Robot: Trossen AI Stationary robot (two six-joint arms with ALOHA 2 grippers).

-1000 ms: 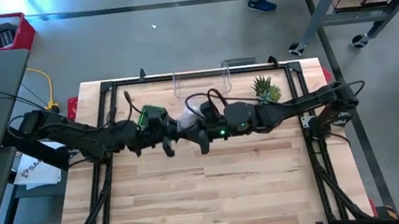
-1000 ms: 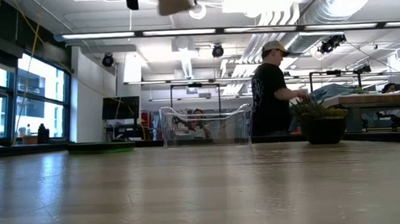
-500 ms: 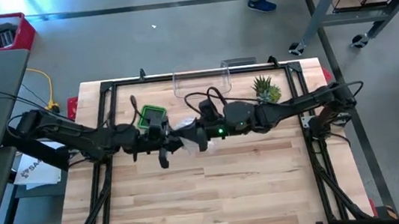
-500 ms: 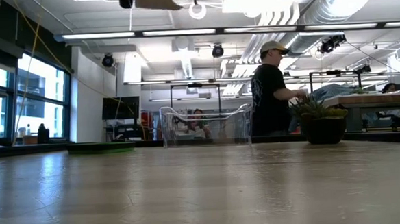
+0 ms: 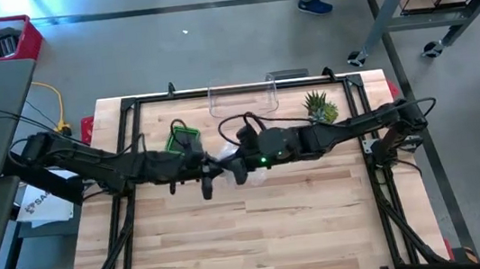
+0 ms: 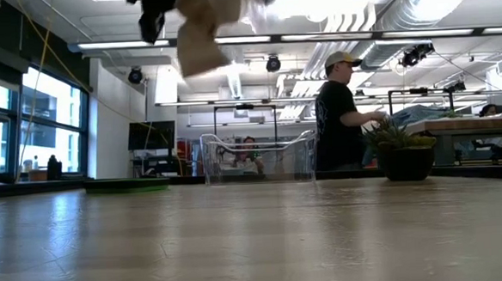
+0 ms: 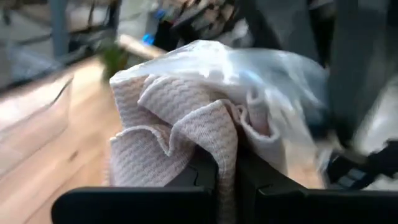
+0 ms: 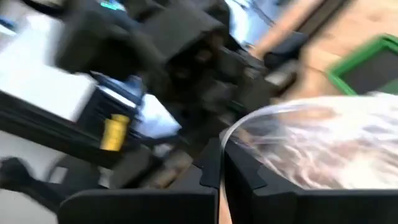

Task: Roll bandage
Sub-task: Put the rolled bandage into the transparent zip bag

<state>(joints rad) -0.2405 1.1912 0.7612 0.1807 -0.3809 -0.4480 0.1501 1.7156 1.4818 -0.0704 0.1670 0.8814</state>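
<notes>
Low view: wooden table [image 6: 256, 243], person [image 6: 340, 110] beyond plant pot [image 6: 405, 160].

The right gripper's [image 8: 222, 169] dark fingers [image 8: 238, 167] pinch a clear plastic wrapper [image 8: 314, 146], apparently over pale bandage [image 8: 323, 152], with the left arm [image 8: 155, 56] and a green tray [image 8: 367, 65] beyond.

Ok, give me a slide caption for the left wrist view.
Left pincer shut on a crumpled beige bandage, its clear wrapper behind, above the wooden table.
</notes>
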